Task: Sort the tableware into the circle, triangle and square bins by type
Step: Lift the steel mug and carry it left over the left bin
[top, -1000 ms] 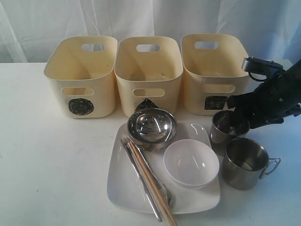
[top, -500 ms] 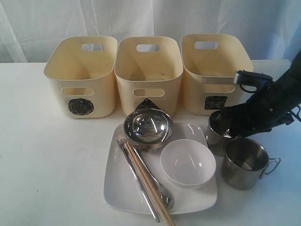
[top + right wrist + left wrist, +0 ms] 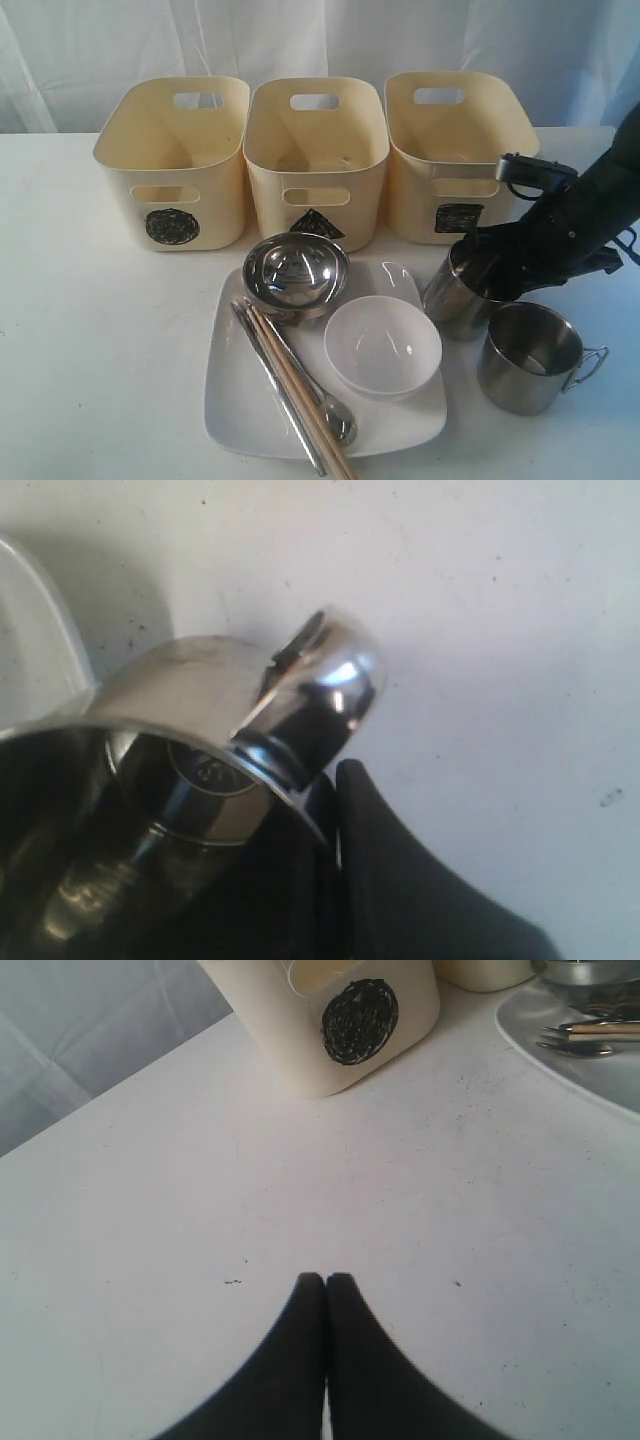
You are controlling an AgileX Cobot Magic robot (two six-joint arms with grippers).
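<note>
My right gripper (image 3: 482,268) is shut on the rim of a steel handled mug (image 3: 452,297), which leans against the white square plate (image 3: 232,402). In the right wrist view one finger (image 3: 400,880) is outside the mug (image 3: 200,695) wall and the other inside. A second steel mug (image 3: 530,357) stands upright just right of it. On the plate are a shiny steel bowl (image 3: 296,275), a small white bowl (image 3: 383,347), wooden chopsticks (image 3: 297,397) and a spoon (image 3: 337,422). The circle bin (image 3: 172,165), triangle bin (image 3: 316,160) and square bin (image 3: 455,150) stand behind. My left gripper (image 3: 326,1280) is shut and empty over bare table.
The three bins form a row along the back of the white table (image 3: 100,350), in front of a white curtain. In the left wrist view, the circle bin (image 3: 340,1020) and the plate's rim (image 3: 570,1065) lie ahead of the left gripper.
My right gripper has closed onto the rear mug's rim. The mug has tipped and shifted left, pushing the plate and everything on it to the left.
</note>
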